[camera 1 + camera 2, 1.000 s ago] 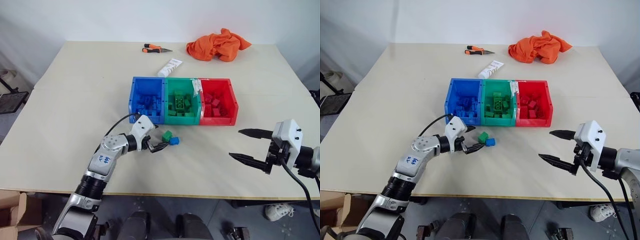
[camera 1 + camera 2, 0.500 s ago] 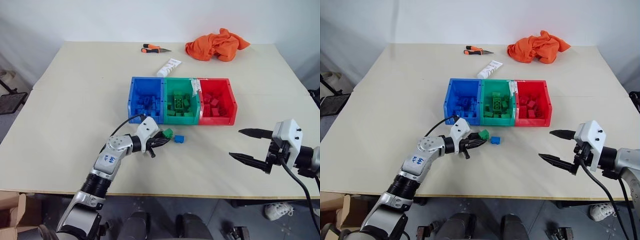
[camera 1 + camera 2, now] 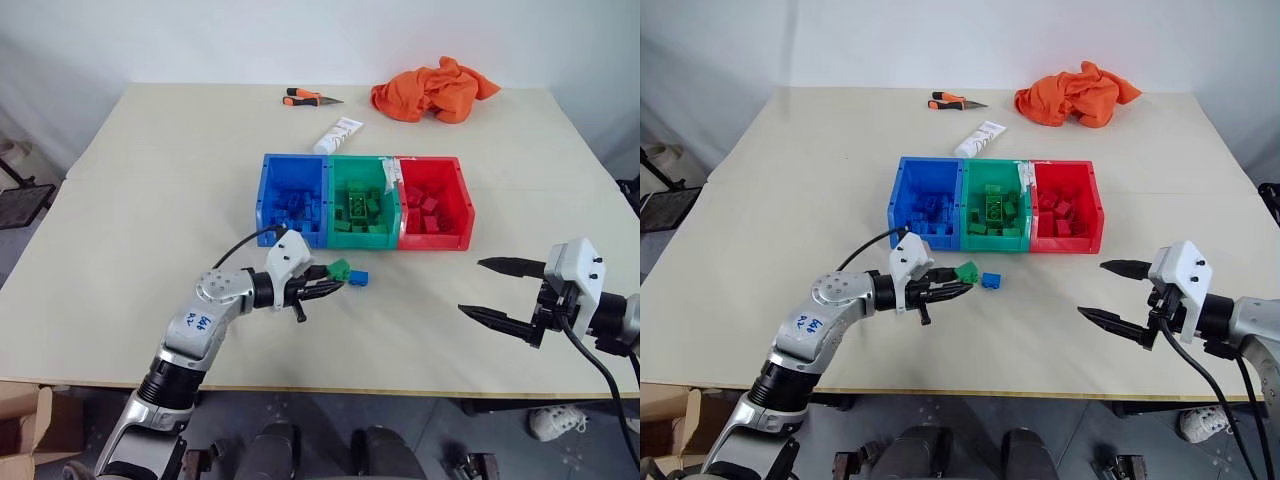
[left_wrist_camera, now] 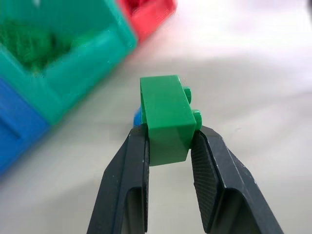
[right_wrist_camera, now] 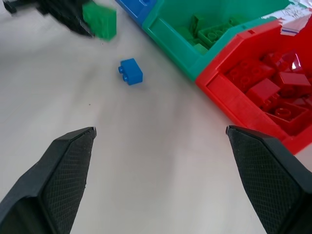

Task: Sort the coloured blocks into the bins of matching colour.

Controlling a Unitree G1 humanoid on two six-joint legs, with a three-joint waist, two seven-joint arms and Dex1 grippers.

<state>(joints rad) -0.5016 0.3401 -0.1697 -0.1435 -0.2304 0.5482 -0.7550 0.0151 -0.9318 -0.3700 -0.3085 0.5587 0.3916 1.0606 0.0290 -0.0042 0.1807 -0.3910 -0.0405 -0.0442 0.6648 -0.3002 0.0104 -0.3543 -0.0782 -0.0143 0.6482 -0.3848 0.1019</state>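
From the head views, the left pincer (image 3: 334,285) is clenched on a green brick (image 3: 338,269) held above the desk (image 3: 150,200) just in front of the joined blue bin (image 3: 266,200), green bin (image 3: 362,165) and red bin (image 3: 464,205), with a loose blue brick (image 3: 358,279) lying on the desk just beside it, while the right pincer (image 3: 492,290) hangs released near the desk's front right edge. In the left wrist view the two black fingers (image 4: 124,185) squeeze the green brick from both sides, the bins blurred beyond. In the right wrist view the spread fingertips (image 5: 68,161) frame the bare desk, with the blue brick, the held green brick and the brick-filled green and red bins beyond.
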